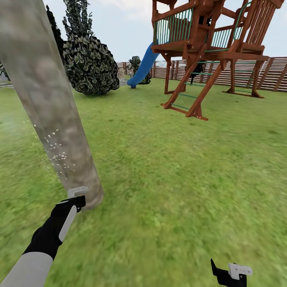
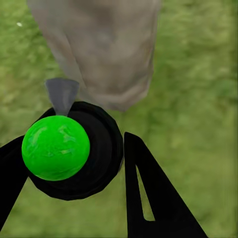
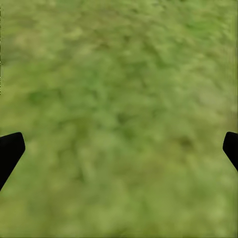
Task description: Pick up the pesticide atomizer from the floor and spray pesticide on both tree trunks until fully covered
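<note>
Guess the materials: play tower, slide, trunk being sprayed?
Play tower: looks like stained wood, reddish-brown beams, with green rungs and railing bars, possibly painted metal. Slide: likely plastic, smooth uniform blue. Tree trunk: bark, matte, mottled grey-brown with greenish patches; white specks on its lower part.

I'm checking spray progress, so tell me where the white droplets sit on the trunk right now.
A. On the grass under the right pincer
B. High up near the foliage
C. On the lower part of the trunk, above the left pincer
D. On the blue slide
C: in the head view the white specks dot the lower tree trunk, just above the left pincer holding the green-topped atomizer.
</note>
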`<state>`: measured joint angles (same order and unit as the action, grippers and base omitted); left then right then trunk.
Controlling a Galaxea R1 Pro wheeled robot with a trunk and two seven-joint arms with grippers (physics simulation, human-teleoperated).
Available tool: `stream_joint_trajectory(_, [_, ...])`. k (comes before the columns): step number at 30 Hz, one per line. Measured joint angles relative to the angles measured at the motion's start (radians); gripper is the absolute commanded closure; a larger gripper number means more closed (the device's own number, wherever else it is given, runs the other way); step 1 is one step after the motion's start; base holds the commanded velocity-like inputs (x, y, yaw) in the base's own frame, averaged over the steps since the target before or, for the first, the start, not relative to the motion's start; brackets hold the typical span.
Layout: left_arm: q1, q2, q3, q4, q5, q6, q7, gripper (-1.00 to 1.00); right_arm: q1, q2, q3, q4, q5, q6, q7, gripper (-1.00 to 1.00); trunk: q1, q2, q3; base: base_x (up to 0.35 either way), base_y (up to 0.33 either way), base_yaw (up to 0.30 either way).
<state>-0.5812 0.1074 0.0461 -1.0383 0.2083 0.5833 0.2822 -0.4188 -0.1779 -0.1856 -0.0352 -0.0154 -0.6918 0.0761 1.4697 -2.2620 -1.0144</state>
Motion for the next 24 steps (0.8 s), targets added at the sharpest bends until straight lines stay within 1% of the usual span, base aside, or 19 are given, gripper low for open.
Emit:
stream_joint_trajectory(4, [0.001,0.005,0.001,0.009,-0.003,0.014,0.007,1.0,0.0,0.0,0.0,0.0,0.0,0.0,0.0,-1.0,0.0,0.0,0.0,0.0,0.0,0.184])
stream_joint_trajectory(6, [0.001,0.01,0.003,0.034,-0.004,0.031,0.029,1.0,0.0,0.0,0.0,0.0,0.0,0.0,0.0,-1.0,0.0,0.0,0.0,0.0,0.0,0.029])
stream_joint_trajectory(8, [0.001,0.033,0.006,0.053,-0.007,0.123,0.059,1.0,0.0,0.0,0.0,0.0,-0.001,0.0,-0.001,-1.0,0.0,0.0,0.0,0.0,0.0,0.003])
stream_joint_trajectory(9, [0.001,0.035,0.003,0.054,-0.001,0.132,0.061,1.0,0.0,0.0,0.0,0.0,-0.001,0.0,0.0,-1.0,0.0,0.0,0.0,0.0,0.0,0.0])
stream_joint_trajectory(11, [0.001,0.031,0.0,0.054,-0.001,0.139,0.062,1.0,0.0,0.0,0.0,0.0,-0.001,0.0,0.0,-1.0,0.0,0.0,0.0,0.01,0.0,0.0])
stream_joint_trajectory(14, [0.0,0.036,-0.004,0.055,-0.003,0.167,0.063,1.0,0.0,0.0,0.0,0.0,0.0,0.0,-0.001,-1.0,0.0,0.0,0.0,0.211,-0.086,0.029])
stream_joint_trajectory(20, [0.0,0.038,-0.005,0.055,-0.003,0.173,0.065,1.0,0.0,0.0,0.0,0.001,0.0,0.0,-0.001,-1.0,0.0,0.0,0.0,0.271,-0.16,0.249])
stream_joint_trajectory(23, [0.001,0.037,-0.005,0.044,-0.004,0.173,0.066,1.0,0.0,0.0,0.0,0.001,0.0,0.0,0.0,-1.0,0.0,0.0,0.0,0.07,-0.246,0.05])
stream_joint_trajectory(24, [0.001,0.037,0.001,0.04,-0.005,0.172,0.066,1.0,0.0,0.0,0.0,0.001,0.0,0.0,0.0,-1.0,0.0,0.0,0.0,0.064,-0.271,0.002])
